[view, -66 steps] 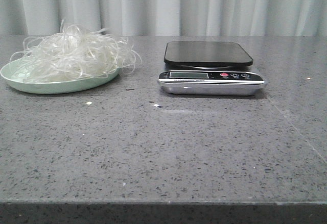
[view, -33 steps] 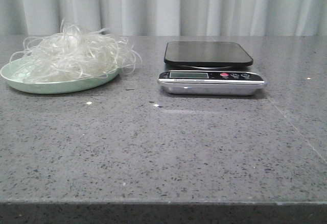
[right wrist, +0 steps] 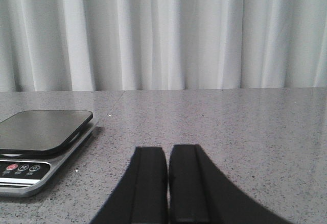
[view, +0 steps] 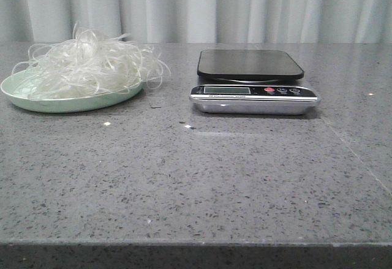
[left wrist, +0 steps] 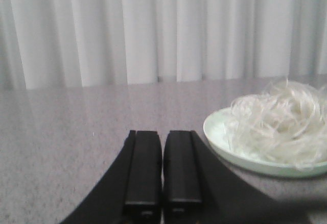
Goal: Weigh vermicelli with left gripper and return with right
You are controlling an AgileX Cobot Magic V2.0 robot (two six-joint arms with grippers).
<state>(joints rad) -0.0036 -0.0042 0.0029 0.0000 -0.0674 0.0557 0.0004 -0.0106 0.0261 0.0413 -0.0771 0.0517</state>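
The vermicelli (view: 89,67) is a fluffy tangle of whitish glassy strands heaped on a pale mint-green plate (view: 61,103) at the far left of the table. It also shows in the left wrist view (left wrist: 281,124) on the plate (left wrist: 219,132). My left gripper (left wrist: 162,134) is shut and empty, low over the table, beside the plate and apart from it. A black and silver kitchen scale (view: 251,79) stands mid-table; it also shows in the right wrist view (right wrist: 41,142). My right gripper (right wrist: 167,150) is shut and empty beside the scale. Neither gripper shows in the front view.
The grey speckled stone table (view: 196,177) runs to a front edge near the camera. White curtains (view: 202,5) hang behind the table. A few small crumbs (view: 106,123) lie in front of the plate and the scale.
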